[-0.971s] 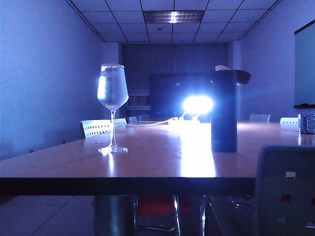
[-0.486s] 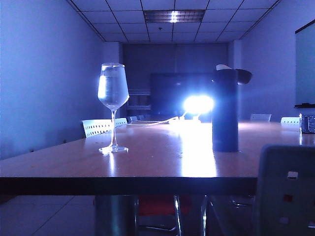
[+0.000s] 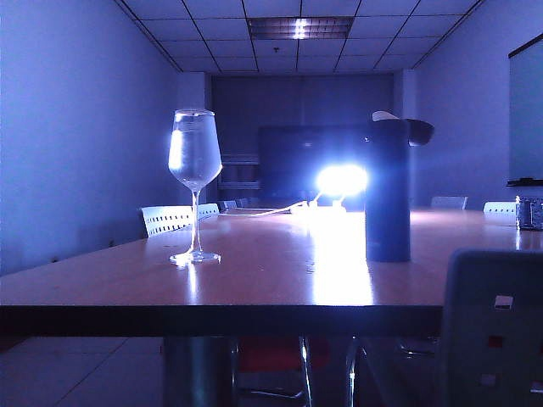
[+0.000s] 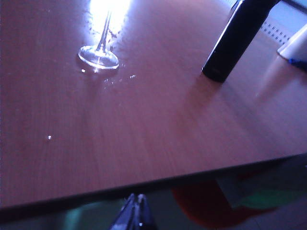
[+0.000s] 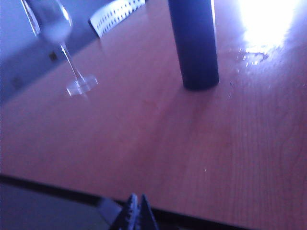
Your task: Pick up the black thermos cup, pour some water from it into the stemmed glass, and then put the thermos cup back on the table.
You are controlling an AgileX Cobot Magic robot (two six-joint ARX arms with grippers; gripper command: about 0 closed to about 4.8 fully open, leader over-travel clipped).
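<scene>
The stemmed glass point(image 3: 195, 161) stands upright on the left of the brown table point(image 3: 280, 280), its bowl holding clear water; its foot point(image 4: 98, 56) and stem show in the left wrist view, its bowl and foot point(image 5: 80, 85) in the right wrist view. The black thermos cup point(image 3: 388, 191) stands upright to the right, flip lid out sideways at its top; it also shows as a dark cylinder point(image 4: 235, 40) point(image 5: 194, 45). My left gripper point(image 4: 135, 197) is shut and empty, off the table's near edge. My right gripper point(image 5: 136, 197) is shut and empty there too. Neither shows in the exterior view.
A very bright lamp point(image 3: 341, 180) glares on the table behind the thermos cup. White chair backs point(image 3: 165, 219) line the far left side. A dark chair back point(image 3: 492, 326) rises at the near right corner. Water drops point(image 4: 120, 79) lie near the glass foot.
Glass and thermos cup stand unchanged over the three exterior frames; the view itself shifts a trifle. No arm shows in them.
</scene>
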